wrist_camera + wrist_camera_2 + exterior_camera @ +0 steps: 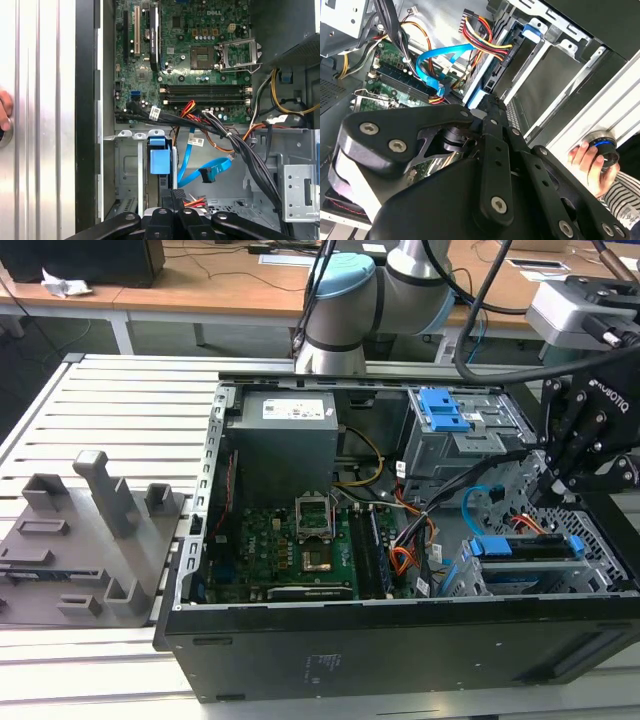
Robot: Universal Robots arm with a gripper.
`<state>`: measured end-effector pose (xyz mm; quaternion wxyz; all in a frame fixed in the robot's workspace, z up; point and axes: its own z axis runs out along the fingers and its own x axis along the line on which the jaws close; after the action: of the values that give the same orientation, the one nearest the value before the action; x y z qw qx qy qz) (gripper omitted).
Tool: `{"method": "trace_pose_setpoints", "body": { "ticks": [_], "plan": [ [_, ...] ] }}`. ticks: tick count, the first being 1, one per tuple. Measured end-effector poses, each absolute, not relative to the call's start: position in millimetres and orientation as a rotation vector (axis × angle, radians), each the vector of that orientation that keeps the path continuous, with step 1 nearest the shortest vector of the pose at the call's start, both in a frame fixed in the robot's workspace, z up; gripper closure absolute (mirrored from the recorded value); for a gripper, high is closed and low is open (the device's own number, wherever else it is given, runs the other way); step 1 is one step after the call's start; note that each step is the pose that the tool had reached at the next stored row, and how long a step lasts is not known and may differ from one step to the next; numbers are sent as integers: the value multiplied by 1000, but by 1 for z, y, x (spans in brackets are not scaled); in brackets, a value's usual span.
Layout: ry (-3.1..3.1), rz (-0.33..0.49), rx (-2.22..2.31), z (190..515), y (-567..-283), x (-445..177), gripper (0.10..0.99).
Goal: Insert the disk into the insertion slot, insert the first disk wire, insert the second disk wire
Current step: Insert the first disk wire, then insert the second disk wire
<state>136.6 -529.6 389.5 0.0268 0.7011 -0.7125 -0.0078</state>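
gripper (172, 196): fingers together, grasp unclear
disk (528, 548): flat in insertion slot (458, 578), blue end toward fingertips
second disk wire (212, 167): loose beside fingertips

- The arm (405, 285) is made up of rounded silver-grey joints, one of them closed by a light-blue cap (340, 285).
- Black cables (468, 335) are run along it.
- A pale grey, box-shaped housing (575, 305) is carried near the wrist.
- The gripper (550, 490) is finished in matt black and marked with white lettering.
- In the second wrist view, its flat linkage bars (490, 160) are pinned with round silver screws (498, 204).
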Motion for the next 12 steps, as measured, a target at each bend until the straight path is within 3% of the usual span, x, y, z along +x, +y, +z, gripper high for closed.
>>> {"method": "trace_pose_setpoints", "body": {
  "ticks": [11, 12],
  "plan": [
    [-2201, -24, 2166, 389, -530, 136, 980],
    [-2201, -24, 2166, 390, -530, 136, 851]
  ]
}}
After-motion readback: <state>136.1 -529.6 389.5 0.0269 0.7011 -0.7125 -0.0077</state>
